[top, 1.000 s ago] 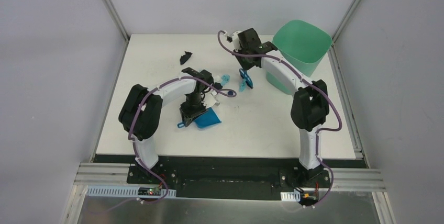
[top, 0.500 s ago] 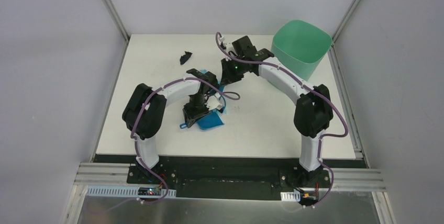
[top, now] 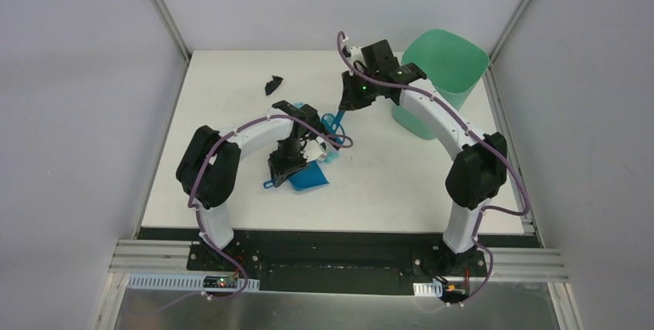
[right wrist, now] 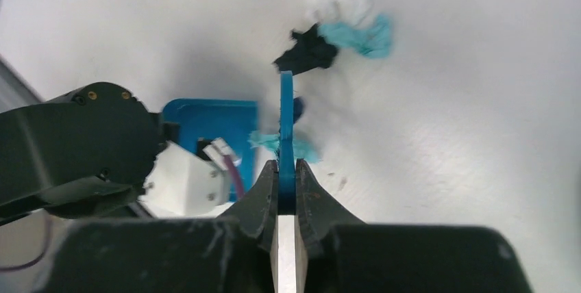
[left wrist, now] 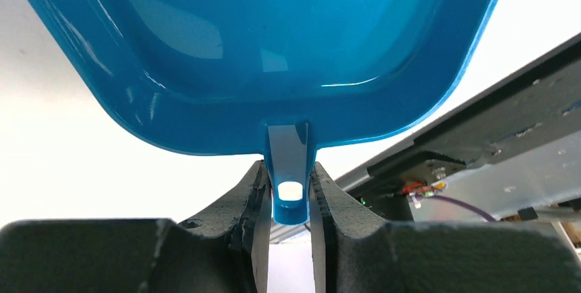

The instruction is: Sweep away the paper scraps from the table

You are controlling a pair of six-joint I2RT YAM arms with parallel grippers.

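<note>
Right pincer point(right wrist: 286, 166) clamps the blue plastic hand brush point(right wrist: 286, 115); crumpled paper scraps point(right wrist: 312, 52) lie just beyond its tip, near the left pincer point(left wrist: 289, 183) and its clamped blue dustpan point(left wrist: 274, 53).

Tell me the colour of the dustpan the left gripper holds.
Bright blue. The dustpan shows best in the left wrist view, handle pinched by the left gripper.

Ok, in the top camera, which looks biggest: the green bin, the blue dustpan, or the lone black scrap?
1. green bin
2. blue dustpan, though it's partly hidden
3. black scrap, clearly the smallest
</note>
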